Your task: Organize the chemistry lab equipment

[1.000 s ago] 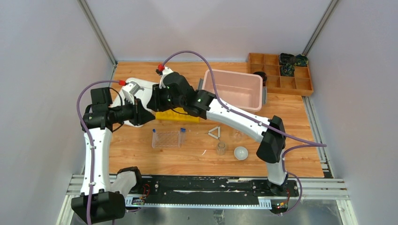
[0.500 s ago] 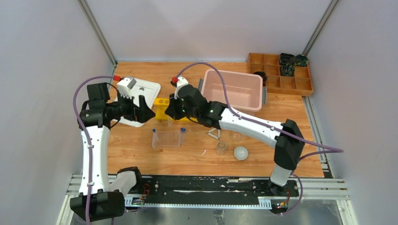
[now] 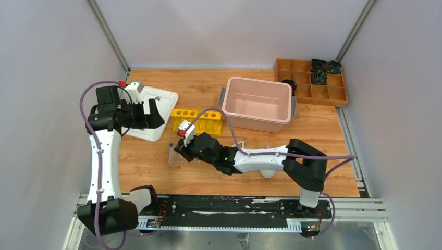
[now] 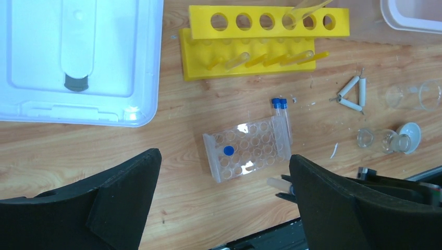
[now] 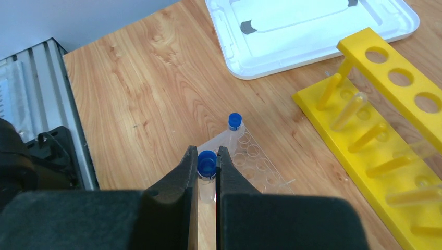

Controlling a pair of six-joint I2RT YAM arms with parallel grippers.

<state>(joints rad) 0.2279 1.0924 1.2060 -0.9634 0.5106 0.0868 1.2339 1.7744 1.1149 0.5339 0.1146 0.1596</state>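
Note:
My right gripper (image 5: 207,150) is shut on a small clear blue-capped tube (image 5: 207,162), held upright just over the near left corner of the clear plastic tube rack (image 5: 250,159). A second capped tube (image 5: 235,121) stands at the rack's far corner. In the left wrist view the rack (image 4: 247,148) holds one blue cap (image 4: 228,150), and two capped tubes (image 4: 281,104) lie against its right end. Right of it are the white triangle (image 4: 352,94), glass cups (image 4: 372,138) and the white dish (image 4: 409,136). My left gripper (image 3: 154,115) hangs open and empty, high by the white lid.
A yellow test-tube rack (image 3: 200,121) lies behind the clear rack. The white grey-handled lid (image 3: 154,107) sits at the back left, the pink tub (image 3: 258,99) at the back middle, and the brown wooden compartment tray (image 3: 312,80) in the back right corner.
My left gripper opened and drew back left over the white lid. My right arm swung forward from near the yellow rack down to the clear rack, carrying the tube.

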